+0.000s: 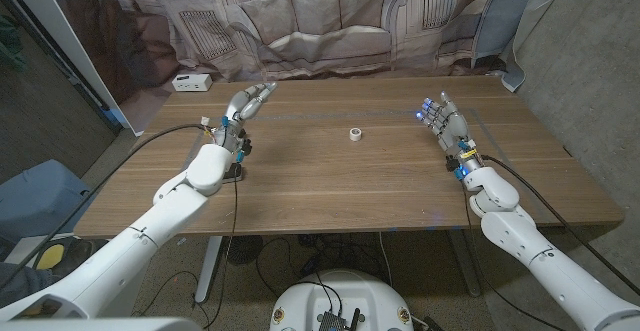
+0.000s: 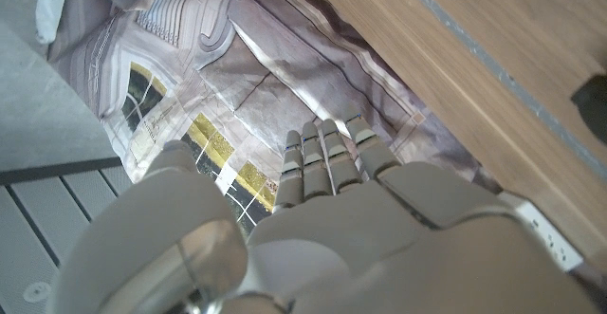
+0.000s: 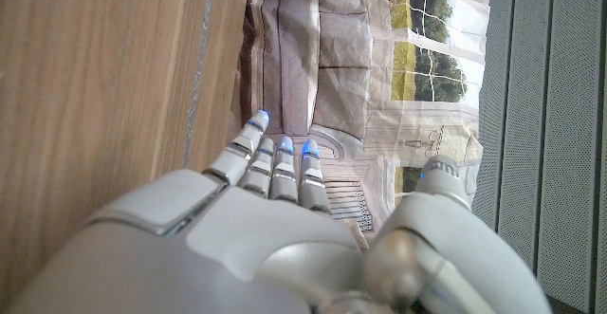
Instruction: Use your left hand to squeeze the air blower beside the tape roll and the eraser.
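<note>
The left hand [image 1: 243,108], fingers apart and empty, stands near the desk's [image 1: 330,186] far left edge, the tape roll [image 1: 354,134] mid-desk rightward; no air blower visible.

Lighting's pretty soft and even over the worktop [image 1: 330,181], no harsh shadows and hardly any glare. Head view bends a bit at the edges. Wrist shots are blurry up close, and blue lights glow on the right hand's fingers [image 3: 258,124].
</note>
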Robot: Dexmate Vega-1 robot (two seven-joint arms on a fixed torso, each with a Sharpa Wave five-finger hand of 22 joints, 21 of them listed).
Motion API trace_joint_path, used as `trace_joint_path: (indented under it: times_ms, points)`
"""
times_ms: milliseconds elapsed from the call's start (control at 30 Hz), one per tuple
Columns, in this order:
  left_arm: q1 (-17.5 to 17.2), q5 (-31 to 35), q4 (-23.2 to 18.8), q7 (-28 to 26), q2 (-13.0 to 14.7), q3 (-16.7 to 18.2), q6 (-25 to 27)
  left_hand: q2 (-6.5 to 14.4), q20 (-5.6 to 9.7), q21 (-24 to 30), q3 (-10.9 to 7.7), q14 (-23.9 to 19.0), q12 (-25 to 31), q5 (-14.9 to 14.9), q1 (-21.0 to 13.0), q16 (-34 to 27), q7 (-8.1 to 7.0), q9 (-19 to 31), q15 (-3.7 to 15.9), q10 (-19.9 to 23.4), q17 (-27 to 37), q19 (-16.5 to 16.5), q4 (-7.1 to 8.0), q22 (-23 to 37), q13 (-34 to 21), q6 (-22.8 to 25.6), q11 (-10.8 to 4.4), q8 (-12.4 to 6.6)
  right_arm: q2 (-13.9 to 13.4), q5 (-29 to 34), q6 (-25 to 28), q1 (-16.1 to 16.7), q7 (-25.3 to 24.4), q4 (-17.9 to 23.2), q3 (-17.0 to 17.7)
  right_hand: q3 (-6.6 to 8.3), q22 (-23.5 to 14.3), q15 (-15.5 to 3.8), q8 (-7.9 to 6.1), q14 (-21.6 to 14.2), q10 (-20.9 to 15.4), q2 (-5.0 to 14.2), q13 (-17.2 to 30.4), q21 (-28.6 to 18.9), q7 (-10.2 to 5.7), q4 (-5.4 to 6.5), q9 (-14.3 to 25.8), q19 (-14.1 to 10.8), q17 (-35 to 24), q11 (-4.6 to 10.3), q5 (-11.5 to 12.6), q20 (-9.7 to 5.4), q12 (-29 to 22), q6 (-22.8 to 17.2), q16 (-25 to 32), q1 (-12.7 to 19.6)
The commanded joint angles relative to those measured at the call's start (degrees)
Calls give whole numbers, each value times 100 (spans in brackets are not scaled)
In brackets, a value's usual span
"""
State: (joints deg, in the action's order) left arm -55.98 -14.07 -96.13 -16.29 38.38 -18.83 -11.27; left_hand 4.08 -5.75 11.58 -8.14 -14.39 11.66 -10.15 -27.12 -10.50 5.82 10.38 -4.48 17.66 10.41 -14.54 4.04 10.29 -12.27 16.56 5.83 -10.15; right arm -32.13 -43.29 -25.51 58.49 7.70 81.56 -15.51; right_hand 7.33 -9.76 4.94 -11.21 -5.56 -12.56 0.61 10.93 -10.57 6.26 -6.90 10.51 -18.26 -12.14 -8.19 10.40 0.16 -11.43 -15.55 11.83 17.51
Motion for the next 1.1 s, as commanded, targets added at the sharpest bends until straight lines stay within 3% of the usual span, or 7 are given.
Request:
trace_joint_path:
  times_ms: [33,333,500,700,1100]
  points:
    - [399,-1481,848,1457,-374,-129,-544,-2,11,-65,46,212,-60,-51,138,51,14,13,-20,-225,6,192,21,11,5,-255,18,34,-163,-31,218,-85,80,-38,29,-52,-10,11,24,92,92,3,5,11,-6,14,15,83,-21,-3,31,2,29,73,-23,-71]
    - [633,-2061,1296,2082,-640,-272,-609,-36,-12,-99,107,442,-82,-59,252,60,-16,6,-48,-427,7,390,45,13,24,-527,7,42,-153,-80,205,-79,95,-66,66,-62,-11,-6,39,120,127,4,7,7,-24,24,15,110,-26,10,32,-4,37,120,-27,-95]
    - [691,-2070,1343,2065,-682,-357,-503,-84,-47,-130,172,684,-97,-67,355,77,-61,0,-54,-617,8,616,67,15,38,-713,-17,39,-180,-96,223,-30,89,-40,85,-63,-11,-6,37,119,128,7,8,3,-26,26,15,112,-26,10,33,-3,35,119,-24,-99]
    - [760,-2021,1368,2005,-704,-446,-380,-114,98,-143,231,977,-125,-81,455,78,-55,-7,-78,-930,6,892,83,15,55,-975,-15,39,-225,-86,255,-1,109,-28,85,-63,-12,-8,36,119,123,13,9,0,-32,26,15,118,-27,5,35,-4,30,123,-22,-101]
    - [739,-2091,1494,1907,-894,-476,-494,-109,156,-93,248,942,-53,-90,489,20,56,-10,-101,-866,3,878,83,12,64,-924,14,-19,-278,-63,256,147,-41,128,154,-62,-12,2,-1,117,118,31,11,-13,-47,28,17,120,-27,-5,37,-4,22,28,-16,-106]
